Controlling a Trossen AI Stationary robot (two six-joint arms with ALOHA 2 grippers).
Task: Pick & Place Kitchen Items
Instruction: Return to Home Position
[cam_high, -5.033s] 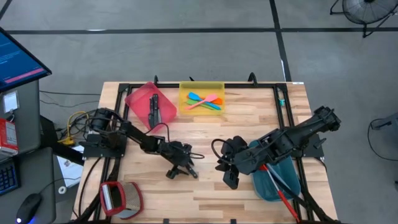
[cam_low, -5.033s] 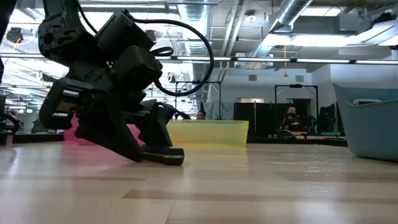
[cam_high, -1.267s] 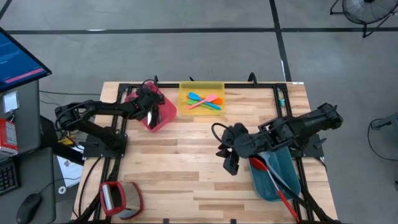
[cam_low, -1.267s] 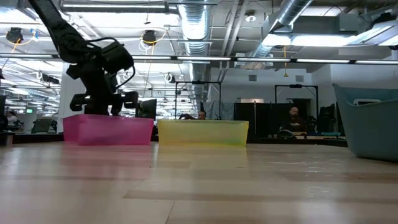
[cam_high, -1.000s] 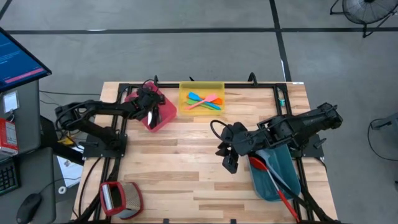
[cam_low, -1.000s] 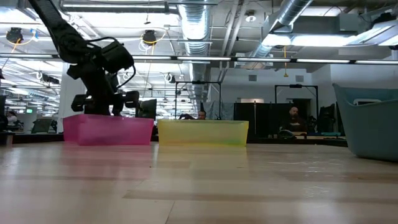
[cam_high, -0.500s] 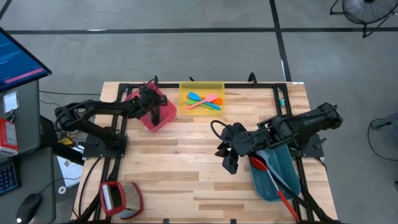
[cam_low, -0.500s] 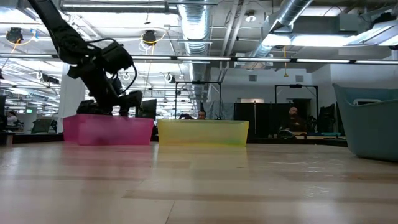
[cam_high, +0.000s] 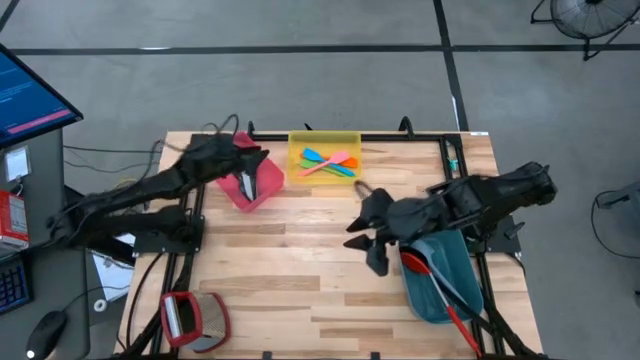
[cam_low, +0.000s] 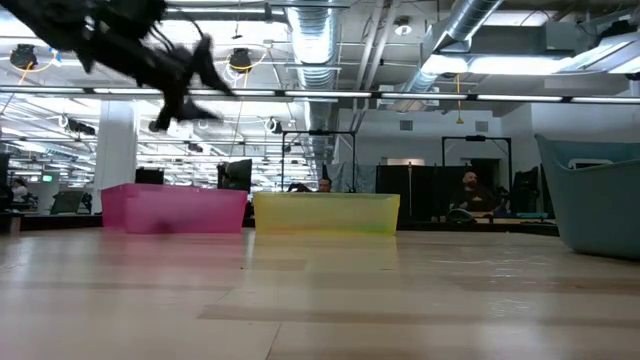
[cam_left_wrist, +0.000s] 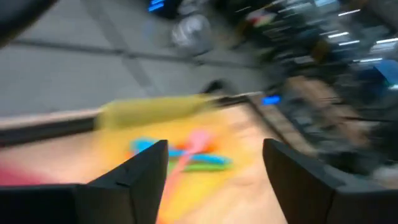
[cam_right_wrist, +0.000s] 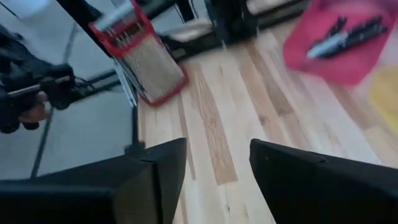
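Above the pink bin (cam_high: 266, 187), the left pincer (cam_high: 257, 158) partly hides the knives (cam_high: 246, 183).

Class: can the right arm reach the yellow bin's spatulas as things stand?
Probably yes: the right gripper hangs open nearby, the spatulas lie uncovered in the yellow bin, and the left gripper is above the pink bin.
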